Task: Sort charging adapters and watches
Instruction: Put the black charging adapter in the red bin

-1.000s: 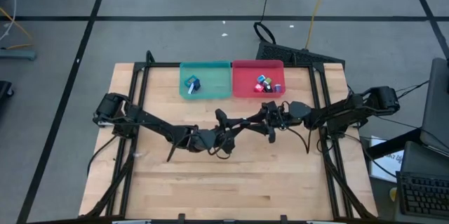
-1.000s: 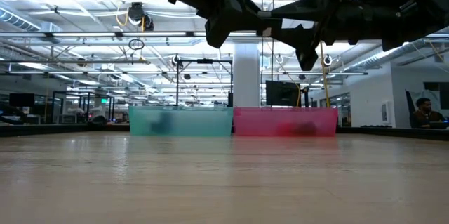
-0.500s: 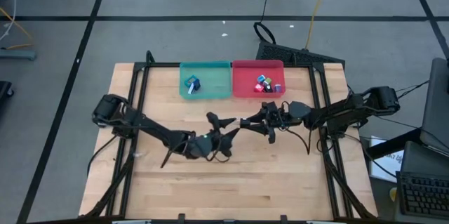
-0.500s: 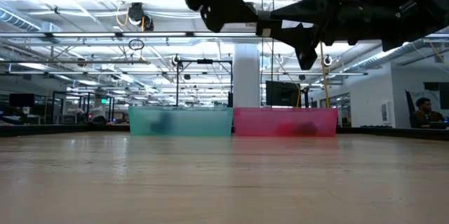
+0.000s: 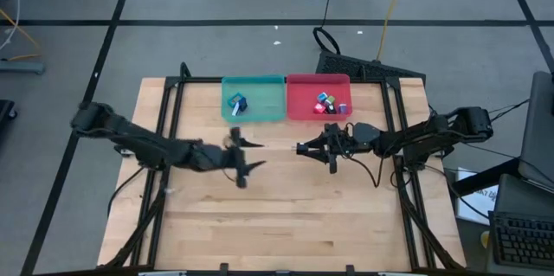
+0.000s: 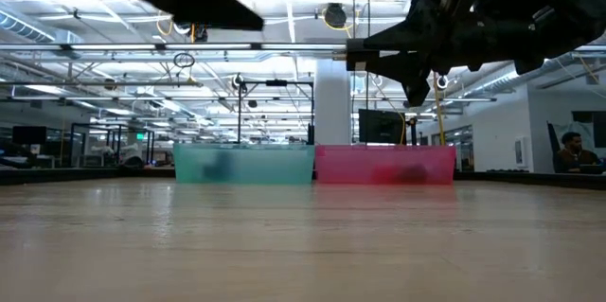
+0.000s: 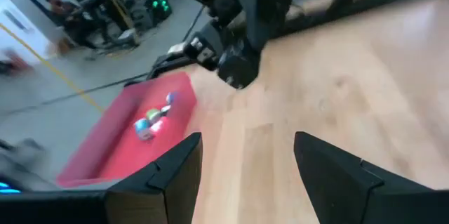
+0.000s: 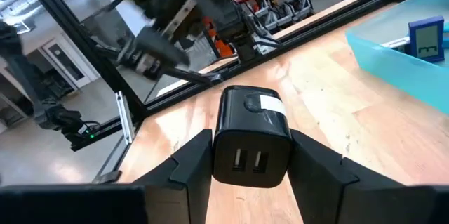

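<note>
A black charging adapter (image 8: 251, 140) with two ports on its end face hangs above the table's middle, and my right gripper (image 5: 302, 149) is shut on it. My left gripper (image 5: 253, 156) stands open left of it with nothing between its fingers (image 7: 168, 175), clear of the table. More charging adapters (image 5: 329, 103), in several colours, lie in the red tray (image 5: 299, 94) at the far edge. The watches (image 5: 236, 103) lie in the teal tray (image 5: 264, 94) beside it; one watch (image 8: 424, 38) shows in the right wrist view. My right gripper pinches the black adapter by its two opposite side faces (image 8: 219, 147) between its two fingers (image 8: 189, 161). The fingers lie level and point toward the table's left. The adapter is lifted clear of the table, its port face turned back toward the wrist.
The two trays stand side by side at the table's far edge; in the low view they are the teal tray (image 6: 243, 163) and the red tray (image 6: 383, 163). Black frame rails (image 5: 170, 112) run along both sides of the wooden table. A person (image 6: 571, 151) sits far behind.
My left gripper has opened, let go of the black adapter where the two grippers met, rolled, and drawn back toward the table's left edge. My right gripper has kept still with the adapter between its fingers.
</note>
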